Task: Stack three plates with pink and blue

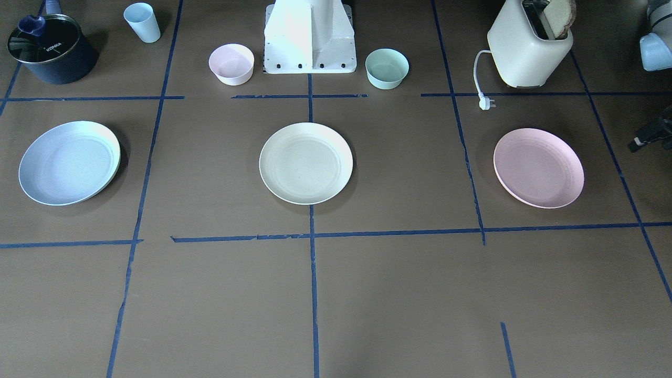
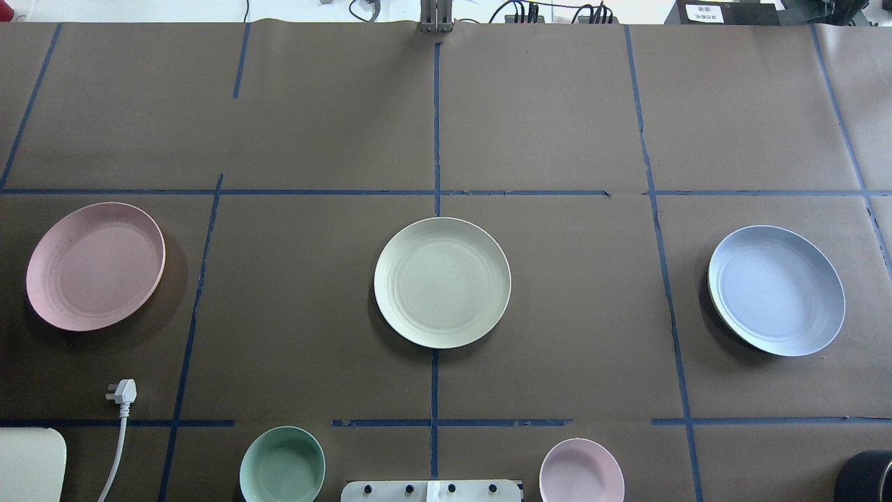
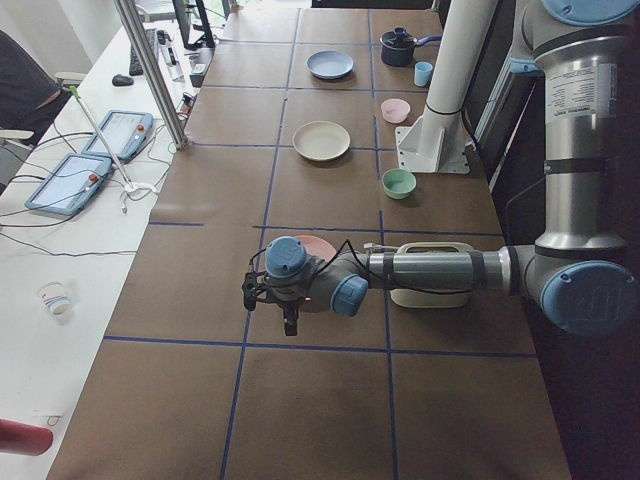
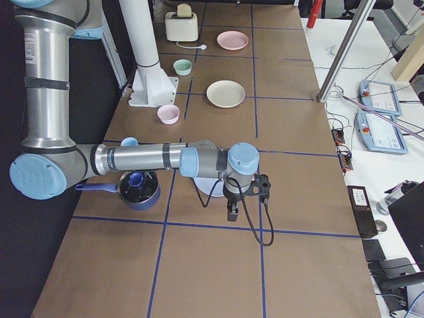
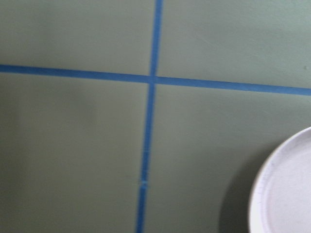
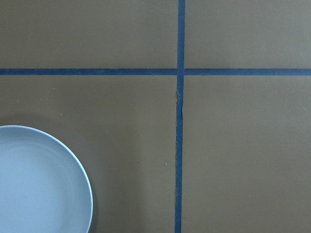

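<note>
Three plates lie apart in one row on the brown table. The pink plate [image 1: 538,168] [image 2: 95,265] is on my left, the cream plate [image 1: 306,163] [image 2: 442,282] in the middle, the light blue plate [image 1: 69,163] [image 2: 775,290] on my right. My left gripper [image 3: 290,320] hangs over the table beside the pink plate, whose rim [image 5: 286,194] shows in the left wrist view. My right gripper [image 4: 233,211] hangs beside the blue plate [image 6: 39,179]. Both grippers are wide open. Both hold nothing that I can see.
Near the robot base [image 1: 310,39] stand a small pink bowl [image 1: 231,63] and a mint-green bowl [image 1: 387,68]. A cream toaster [image 1: 530,47] with its loose plug [image 1: 486,103] is behind the pink plate. A dark pot [image 1: 52,50] and a blue cup [image 1: 142,22] are behind the blue plate.
</note>
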